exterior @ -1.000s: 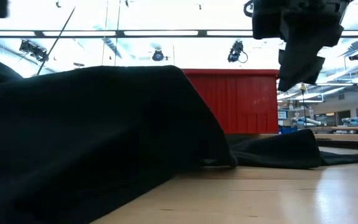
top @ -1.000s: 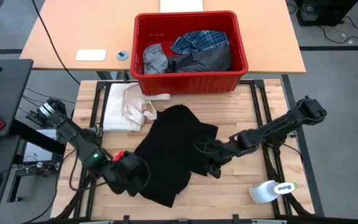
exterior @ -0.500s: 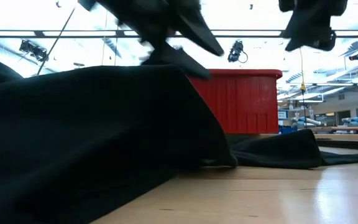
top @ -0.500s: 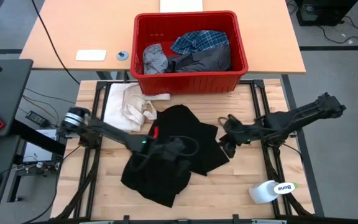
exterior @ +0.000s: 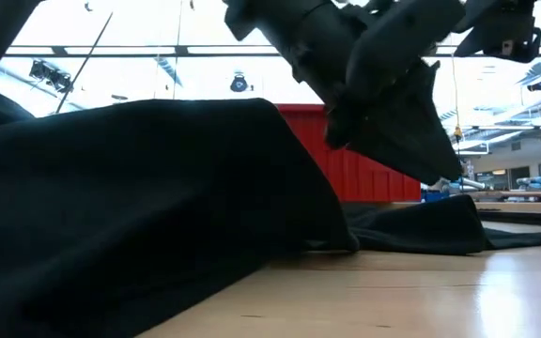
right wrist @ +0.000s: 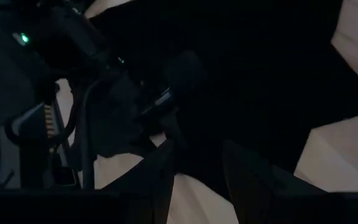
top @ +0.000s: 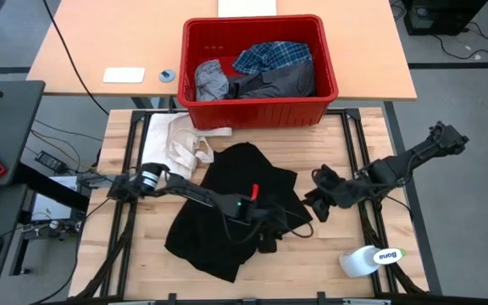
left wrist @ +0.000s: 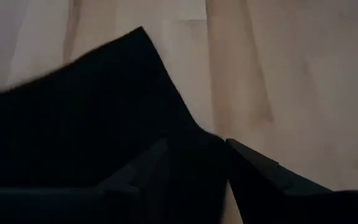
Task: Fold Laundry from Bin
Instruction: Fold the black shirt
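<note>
While black garment (top: 227, 212) sprawls outside, red bin (top: 261, 112) holds laundry (plaid (top: 271, 58), greys).

We see a bright red bin (top: 259, 108) holding a blue-and-white plaid shirt (top: 271, 56), a light grey garment (top: 211, 80) and a dark grey one (top: 281, 82). On the pale wood table (top: 320, 254) lie a black garment (top: 227, 212) and a cream-white cloth (top: 174, 144).

This is a robotics lab or workshop. Ceiling strip lights (exterior: 252, 50) and overhead cameras (exterior: 358, 80) hang above benches with equipment (exterior: 533, 183) in the room behind. A wooden worktable (top: 329, 254) on a black metal frame (top: 354, 140) adjoins a desk (top: 117, 42), with cables (top: 66, 51) trailing beside it.
</note>
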Robot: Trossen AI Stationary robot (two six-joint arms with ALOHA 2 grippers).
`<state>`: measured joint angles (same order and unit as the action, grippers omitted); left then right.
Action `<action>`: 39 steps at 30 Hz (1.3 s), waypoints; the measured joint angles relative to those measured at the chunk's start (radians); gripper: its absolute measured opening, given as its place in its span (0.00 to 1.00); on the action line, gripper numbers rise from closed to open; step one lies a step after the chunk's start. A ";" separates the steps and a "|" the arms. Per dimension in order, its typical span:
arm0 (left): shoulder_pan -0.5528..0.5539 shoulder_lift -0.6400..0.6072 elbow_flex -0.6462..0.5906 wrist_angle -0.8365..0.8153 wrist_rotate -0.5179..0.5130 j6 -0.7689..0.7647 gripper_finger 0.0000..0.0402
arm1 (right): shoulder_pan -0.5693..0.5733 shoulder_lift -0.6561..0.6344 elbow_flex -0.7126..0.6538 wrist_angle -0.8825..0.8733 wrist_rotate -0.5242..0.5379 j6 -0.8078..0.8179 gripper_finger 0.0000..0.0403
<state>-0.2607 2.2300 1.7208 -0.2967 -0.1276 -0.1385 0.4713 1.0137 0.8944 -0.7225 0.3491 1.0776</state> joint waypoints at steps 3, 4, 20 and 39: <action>0.000 0.013 0.028 -0.037 -0.007 0.102 0.43 | 0.029 0.004 0.000 0.000 0.046 0.036 0.36; 0.000 0.013 0.028 -0.044 -0.009 0.125 0.44 | 0.040 0.005 0.000 -0.003 0.063 0.049 0.36; 0.023 0.065 0.006 0.015 0.082 0.282 0.41 | 0.105 0.005 0.000 0.004 0.234 0.145 0.36; 0.040 -0.367 0.011 -0.205 0.033 0.013 0.01 | 0.106 -0.011 0.000 -0.013 0.276 0.096 0.36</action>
<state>-0.2210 1.8630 1.7313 -0.5014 -0.0951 -0.1255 0.5770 1.0023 0.8944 -0.7353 0.6253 1.1732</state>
